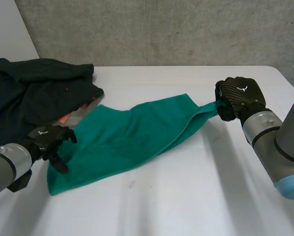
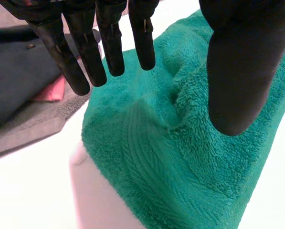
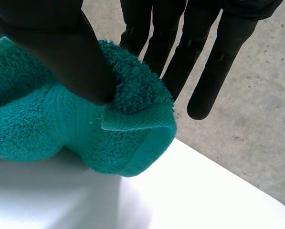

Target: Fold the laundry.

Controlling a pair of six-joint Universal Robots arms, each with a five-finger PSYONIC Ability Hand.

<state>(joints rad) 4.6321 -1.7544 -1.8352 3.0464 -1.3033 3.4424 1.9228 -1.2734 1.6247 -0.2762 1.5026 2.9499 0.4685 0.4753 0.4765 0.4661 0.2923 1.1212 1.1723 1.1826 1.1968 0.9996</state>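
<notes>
A green towel lies crumpled across the middle of the white table. My right hand holds the towel's right corner a little above the table. In the right wrist view the thumb pinches that corner of the towel against the fingers. My left hand is at the towel's near-left corner. In the left wrist view its fingers and thumb are straight and spread above the towel, with nothing between them.
A pile of dark clothes sits at the table's back left, just behind my left hand, and appears beside the towel as dark cloth. An orange-pink piece peeks out from under the pile.
</notes>
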